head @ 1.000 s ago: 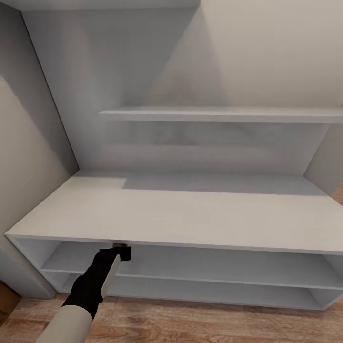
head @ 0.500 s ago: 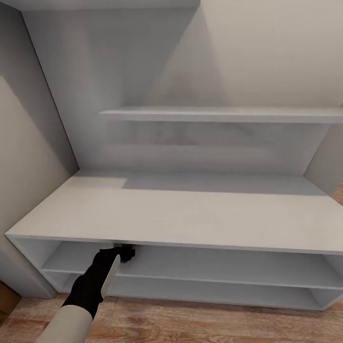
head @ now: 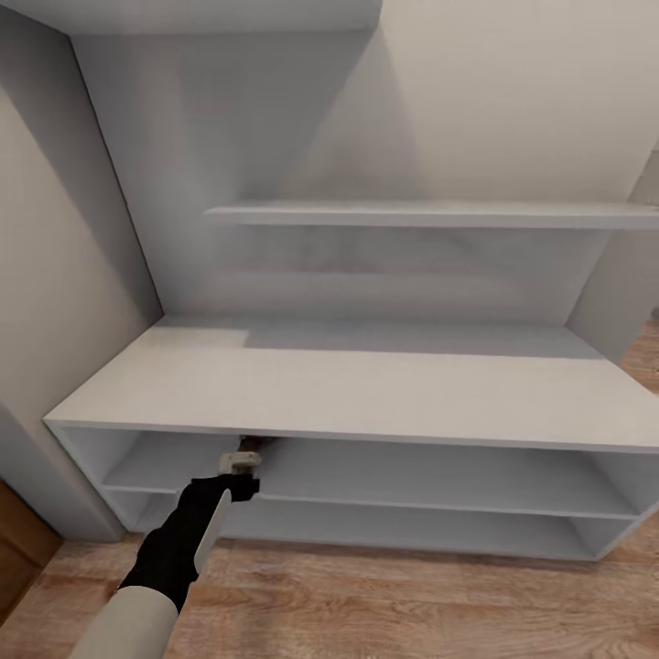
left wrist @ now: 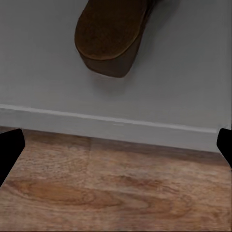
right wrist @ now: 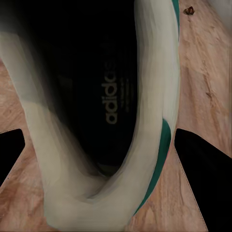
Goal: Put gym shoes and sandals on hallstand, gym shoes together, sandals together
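The hallstand (head: pixel 366 394) is a pale grey bench with two open bays. One brown sandal (head: pixel 261 445) lies on the upper bay's shelf just under the top board. In the left wrist view the sandal's heel (left wrist: pixel 111 34) rests on the grey shelf (left wrist: pixel 183 72). My left gripper (head: pixel 242 465) hangs at the bay's mouth, just in front of the sandal. The left gripper (left wrist: pixel 116 145) is open and holds nothing. My right gripper (right wrist: pixel 101 154) is shut on a white gym shoe (right wrist: pixel 150 96) with a green stripe, held above the corridor floor (right wrist: pixel 203 72).
A wall shelf (head: pixel 430 215) juts out above the bench. Grey walls close in at the left (head: pixel 55 275) and right (head: pixel 622 302). Wood-plank floor (head: pixel 384 595) runs along the front. A small brown object (right wrist: pixel 188 9) lies far off on the floor.
The head view has shifted, so the bench sits higher and further right in frame. My left gripper has drawn back a little from under the top board, and the sandal now shows beyond it.
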Tool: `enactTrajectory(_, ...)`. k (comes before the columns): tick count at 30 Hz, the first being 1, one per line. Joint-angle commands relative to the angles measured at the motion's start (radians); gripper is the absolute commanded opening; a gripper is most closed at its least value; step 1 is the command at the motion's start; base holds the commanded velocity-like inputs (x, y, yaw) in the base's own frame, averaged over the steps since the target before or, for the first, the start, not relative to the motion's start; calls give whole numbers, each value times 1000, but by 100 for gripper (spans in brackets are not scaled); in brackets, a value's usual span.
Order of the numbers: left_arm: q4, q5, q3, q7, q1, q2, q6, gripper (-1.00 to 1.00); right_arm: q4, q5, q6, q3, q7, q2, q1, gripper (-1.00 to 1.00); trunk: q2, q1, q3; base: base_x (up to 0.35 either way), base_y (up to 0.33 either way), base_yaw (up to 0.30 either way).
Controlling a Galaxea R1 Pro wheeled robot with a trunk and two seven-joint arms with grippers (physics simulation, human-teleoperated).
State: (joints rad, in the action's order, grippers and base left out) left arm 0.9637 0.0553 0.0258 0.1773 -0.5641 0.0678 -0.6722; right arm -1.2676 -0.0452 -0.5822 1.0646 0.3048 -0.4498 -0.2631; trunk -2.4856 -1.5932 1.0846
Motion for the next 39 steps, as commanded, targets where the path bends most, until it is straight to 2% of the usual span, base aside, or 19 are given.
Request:
enactTrajectory(1, 1, 6, 2, 7, 0, 0, -4, 100, -1, -5, -7, 0, 1, 0, -1, -100, 0, 1, 1, -341, 0, 0)
enactTrajectory(7, 1, 6, 2, 7, 0, -1, 2, 100, -1, -5, -7, 0, 1, 0, -1, -100, 0, 1, 1, -342, 0, 0)
enactTrajectory(12, -3, 6, 1, 7, 0, -4, 94, 100, -1, -5, -7, 1, 1, 0, -1, -100, 0, 1, 1, -342, 0, 0)
enactTrajectory(17, -3, 7, 0, 7, 2, -12, 127, 100, -1, -5, -7, 1, 0, 0, -1, -100, 0, 1, 1, -342, 0, 0)
enactTrajectory(19, -3, 8, 0, 7, 4, -28, 154, 100, -1, -4, -7, 1, -1, 0, -1, -100, 0, 1, 1, -342, 0, 0)
enactTrajectory(22, -3, 8, -2, 7, 8, -39, 173, 100, -1, -4, -7, 3, -1, 0, -1, -100, 0, 1, 1, -342, 0, 0)
enactTrajectory(26, -12, 13, -4, 7, 12, -73, 196, 100, -1, -4, -7, 3, -2, 0, -1, -100, 0, 1, 1, -343, 0, 0)
enactTrajectory(27, -37, 14, -4, 7, 14, -88, 239, 100, -1, -4, -7, 2, -1, 0, -1, -100, 0, 1, 1, -343, 0, 0)
enactTrajectory(29, -75, 14, -4, 7, 14, -95, 283, 100, -1, -5, -7, 1, -2, 0, -1, -100, 0, 1, 1, -340, 0, 0)
enactTrajectory(33, -112, 14, -4, 6, 15, -99, 315, 100, -1, -5, -7, 0, -1, 0, -1, -100, 0, 1, 1, -239, 0, 0)
enactTrajectory(36, -126, 16, -3, -20, 15, -100, 324, 100, 0, -5, -7, -2, 2, 0, -1, -100, 0, 1, 1, -19, 0, 0)
enactTrajectory(37, -129, 17, -3, -135, 15, -100, 326, 100, -1, -5, -7, -1, 2, 0, -1, -100, 0, 1, 1, -2, 0, 0)
enactTrajectory(38, -129, 17, -3, -152, 15, -100, 327, 100, -1, -5, -7, -1, 2, 0, -1, -100, 0, 1, 1, -1, 0, 0)
enactTrajectory(39, -129, 17, -3, -203, 15, -100, 326, 100, -1, -4, -7, 0, 2, 0, -1, -100, 0, 1, 1, 0, 0, 0)
